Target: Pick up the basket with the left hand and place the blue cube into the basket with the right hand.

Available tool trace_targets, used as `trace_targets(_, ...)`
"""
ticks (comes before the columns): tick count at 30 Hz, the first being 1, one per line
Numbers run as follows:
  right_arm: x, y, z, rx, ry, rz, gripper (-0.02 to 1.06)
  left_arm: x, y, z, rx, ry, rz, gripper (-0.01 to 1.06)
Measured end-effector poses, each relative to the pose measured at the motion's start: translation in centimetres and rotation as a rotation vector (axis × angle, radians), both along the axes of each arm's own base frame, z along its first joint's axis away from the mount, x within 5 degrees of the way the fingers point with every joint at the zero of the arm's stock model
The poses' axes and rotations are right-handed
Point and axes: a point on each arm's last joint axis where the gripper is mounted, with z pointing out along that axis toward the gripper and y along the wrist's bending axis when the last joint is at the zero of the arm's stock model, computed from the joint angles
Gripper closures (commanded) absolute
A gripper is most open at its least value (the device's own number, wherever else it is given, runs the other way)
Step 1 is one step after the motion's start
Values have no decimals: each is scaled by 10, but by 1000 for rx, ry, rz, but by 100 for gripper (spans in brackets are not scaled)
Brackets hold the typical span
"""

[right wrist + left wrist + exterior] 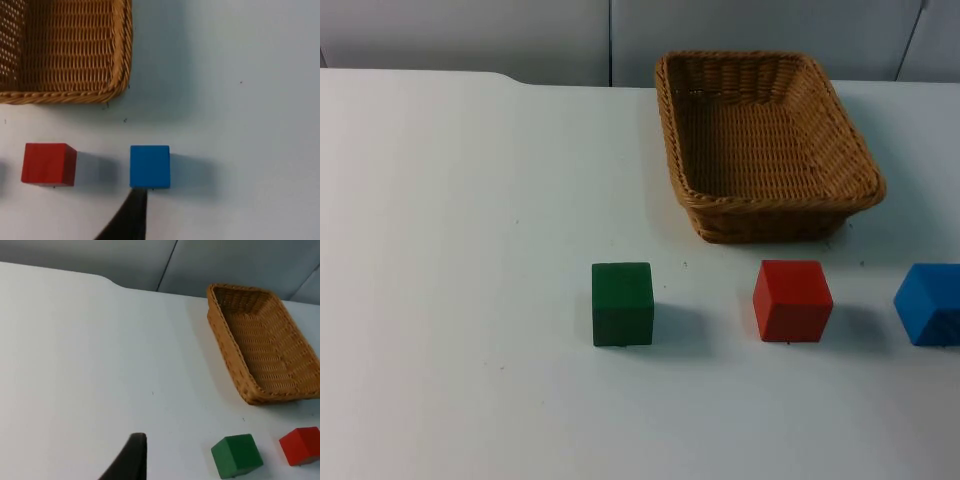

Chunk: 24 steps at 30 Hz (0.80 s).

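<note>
An empty woven wicker basket (pixel 767 146) stands on the white table at the back, right of centre. The blue cube (pixel 930 304) sits at the front right, close to the picture's right edge. My left gripper (pixel 131 460) hovers over bare table well to the left of the basket (pixel 260 347), apart from it. My right gripper (pixel 132 214) hangs well short of the blue cube (pixel 150 166); the basket's corner (pixel 75 50) lies beyond.
A red cube (pixel 792 300) sits left of the blue one, in front of the basket. A green cube (pixel 622 304) lies further left. The grey partition wall (pixel 470 30) closes the table's far edge. Bare table top (pixel 450 200) spreads over the left half.
</note>
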Motion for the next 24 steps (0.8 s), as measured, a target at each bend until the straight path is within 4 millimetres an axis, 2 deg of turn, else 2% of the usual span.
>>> trace_targets(2,4,0,-4,1,20,2,0,6,0,-2,-2,9,-7,0)
trace_targets(6,23,0,-21,7,86,4,0,32,0,-5,7,52,-25,0)
trace_targets(7,23,0,-21,7,86,4,1,32,0,-5,7,52,-25,0)
trace_targets(11,37,2,-34,33,125,17,2,58,1,-4,19,78,-36,0)
trace_targets(12,37,2,-34,33,125,17,3,58,1,-4,19,78,-36,0)
trace_targets(17,53,3,-53,42,182,22,4,85,2,-7,21,117,-43,0)
trace_targets(24,67,3,-71,44,232,21,4,110,0,-17,8,128,-73,0)
